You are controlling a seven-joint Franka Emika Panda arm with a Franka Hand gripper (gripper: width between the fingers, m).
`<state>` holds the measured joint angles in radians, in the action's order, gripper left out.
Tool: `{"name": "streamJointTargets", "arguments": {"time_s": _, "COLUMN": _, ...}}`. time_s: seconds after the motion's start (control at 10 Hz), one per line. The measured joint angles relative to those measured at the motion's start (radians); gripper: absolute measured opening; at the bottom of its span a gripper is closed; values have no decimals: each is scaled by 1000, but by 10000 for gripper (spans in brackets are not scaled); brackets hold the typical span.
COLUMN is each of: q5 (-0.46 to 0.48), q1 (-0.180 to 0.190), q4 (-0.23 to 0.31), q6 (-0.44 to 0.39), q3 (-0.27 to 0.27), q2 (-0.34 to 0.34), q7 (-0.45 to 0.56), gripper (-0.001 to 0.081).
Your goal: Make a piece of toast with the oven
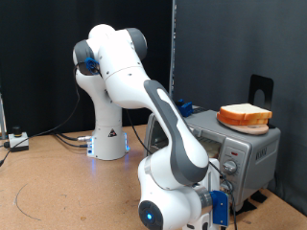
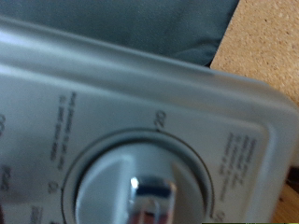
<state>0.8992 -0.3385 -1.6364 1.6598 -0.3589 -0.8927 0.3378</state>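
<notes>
At the oven (image 1: 235,144) front, the gripper faces a knob (image 2: 140,191) at 6 o'clock in the wrist view; finger spread cannot be told. Centre on the knob before turning. Toast (image 1: 245,116) rests on top.

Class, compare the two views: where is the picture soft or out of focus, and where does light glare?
Wrist view: knob and printed dial markings are blurred, with a bright glint on the knob's chrome. Exterior view: sharp; black backdrop, blue lights glowing on the arm, toast atop the oven.

Silver oven (image 1: 233,144) showing grey knob (image 2: 140,191), black dial print; toast (image 1: 245,116) showing cream face, tan-orange crust; white arm (image 1: 134,81) glowing blue
</notes>
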Motion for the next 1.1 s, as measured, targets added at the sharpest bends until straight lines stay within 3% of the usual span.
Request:
{"name": "streamJointTargets", "arguments": {"time_s": 0.1, "q5": 3, "q1": 2, "q4": 0, "q6": 0, "q3": -1, "q2": 0, "q7": 0, "gripper": 807}}
{"name": "streamJointTargets", "arguments": {"time_s": 0.3, "q5": 3, "q1": 3, "q4": 0, "q6": 0, "q3": -2, "q2": 0, "q7": 0, "gripper": 546}}
{"name": "streamJointTargets", "arguments": {"time_s": 0.4, "q5": 3, "q1": 3, "q4": -2, "q6": 0, "q3": -2, "q2": 0, "q7": 0, "gripper": 546}}
{"name": "streamJointTargets", "arguments": {"time_s": 0.6, "q5": 3, "q1": 3, "q4": -1, "q6": -12, "q3": -2, "q2": 0, "q7": 0, "gripper": 209}}
{"name": "streamJointTargets", "arguments": {"time_s": 0.7, "q5": -3, "q1": 2, "q4": 5, "q6": -38, "q3": -2, "q2": -1, "q7": -1, "gripper": 209}}
{"name": "streamJointTargets", "arguments": {"time_s": 0.8, "q5": -11, "q1": 4, "q4": 16, "q6": -51, "q3": -2, "q2": -7, "q7": -12, "gripper": 93}}
{"name": "streamJointTargets", "arguments": {"time_s": 0.9, "q5": -21, "q1": 5, "q4": 37, "q6": -74, "q3": -2, "q2": -22, "q7": -18, "gripper": 93}}
{"name": "streamJointTargets", "arguments": {"time_s": 1.0, "q5": -25, "q1": 6, "q4": 44, "q6": -75, "q3": -3, "q2": -27, "q7": 18, "gripper": 93}}
{"name": "streamJointTargets", "arguments": {"time_s": 1.1, "q5": -24, "q1": 3, "q4": 24, "q6": -47, "q3": -6, "q2": -12, "q7": 116, "gripper": 93}}
